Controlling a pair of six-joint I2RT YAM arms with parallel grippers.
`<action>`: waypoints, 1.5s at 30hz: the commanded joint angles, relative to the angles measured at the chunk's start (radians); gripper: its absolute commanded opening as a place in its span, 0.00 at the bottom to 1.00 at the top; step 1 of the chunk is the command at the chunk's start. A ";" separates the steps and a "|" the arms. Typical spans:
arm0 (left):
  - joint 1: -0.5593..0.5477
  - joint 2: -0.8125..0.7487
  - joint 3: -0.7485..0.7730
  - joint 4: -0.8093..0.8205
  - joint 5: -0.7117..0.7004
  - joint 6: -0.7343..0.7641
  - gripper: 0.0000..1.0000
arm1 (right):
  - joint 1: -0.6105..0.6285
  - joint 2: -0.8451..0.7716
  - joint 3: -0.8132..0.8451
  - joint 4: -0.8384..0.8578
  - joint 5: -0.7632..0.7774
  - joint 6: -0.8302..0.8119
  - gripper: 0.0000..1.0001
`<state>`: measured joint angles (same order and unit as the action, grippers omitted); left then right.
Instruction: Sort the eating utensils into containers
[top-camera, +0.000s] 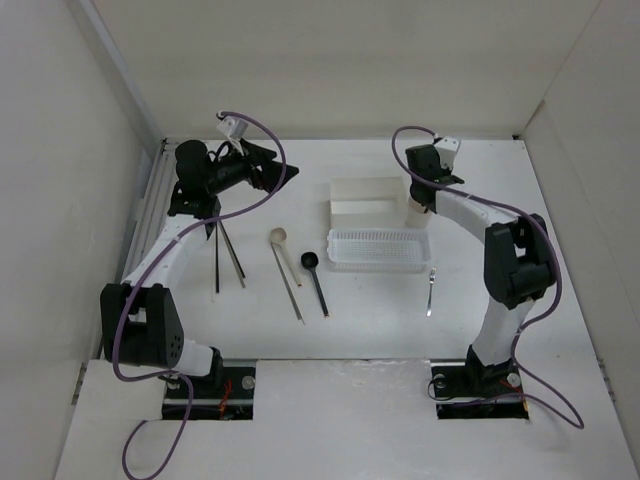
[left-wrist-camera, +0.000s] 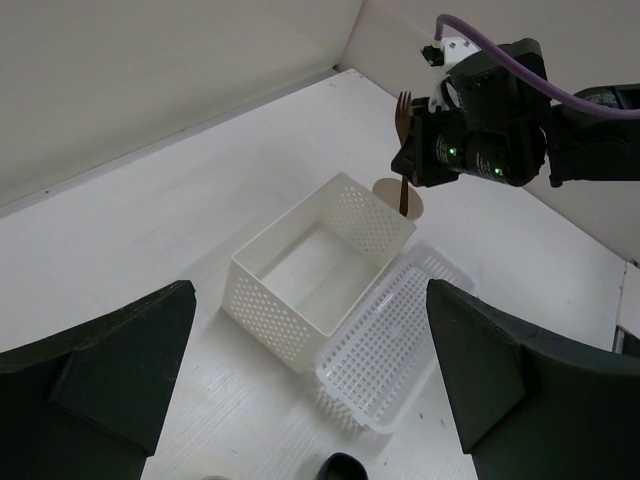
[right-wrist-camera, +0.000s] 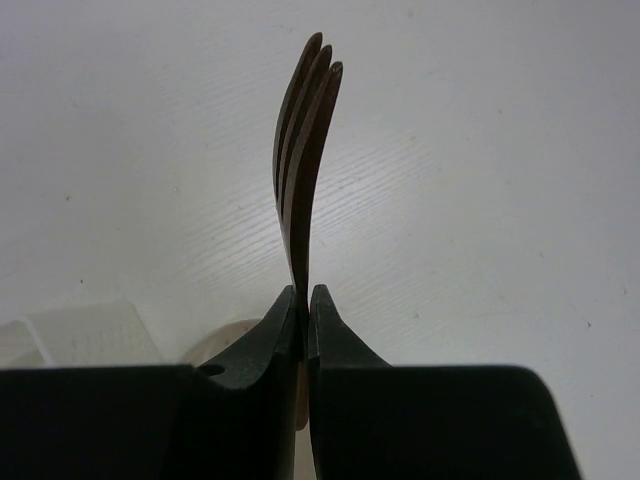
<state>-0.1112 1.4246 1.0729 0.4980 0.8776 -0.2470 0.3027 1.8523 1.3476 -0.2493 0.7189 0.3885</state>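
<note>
Tines of the brown fork (right-wrist-camera: 305, 150) are pointing upward, and its handle is being pinched tight by the right gripper (right-wrist-camera: 305, 300), its lower end hanging at the mouth of the cream cup (left-wrist-camera: 412, 207). The white square box (top-camera: 365, 205) and the mesh basket (top-camera: 378, 264) are sitting just beside that cup. The beige spoon (top-camera: 278, 237), black spoon (top-camera: 310, 260) and metal fork (top-camera: 431, 290) are lying on the table (top-camera: 380, 340). The left gripper (top-camera: 283, 163) is hovering with its jaws wide apart.
</note>
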 joint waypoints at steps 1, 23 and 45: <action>0.005 -0.053 -0.013 0.068 0.003 0.003 1.00 | 0.007 0.007 0.054 -0.011 0.002 -0.029 0.00; 0.016 -0.110 -0.085 0.169 -0.015 -0.025 1.00 | -0.089 -0.108 -0.156 0.315 -0.578 -0.499 0.00; 0.016 -0.092 -0.067 0.160 -0.025 -0.015 1.00 | -0.099 -0.217 -0.341 0.507 -0.595 -0.554 0.00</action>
<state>-0.1001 1.3506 0.9882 0.6025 0.8513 -0.2668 0.2092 1.7061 1.0264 0.1726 0.1303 -0.1848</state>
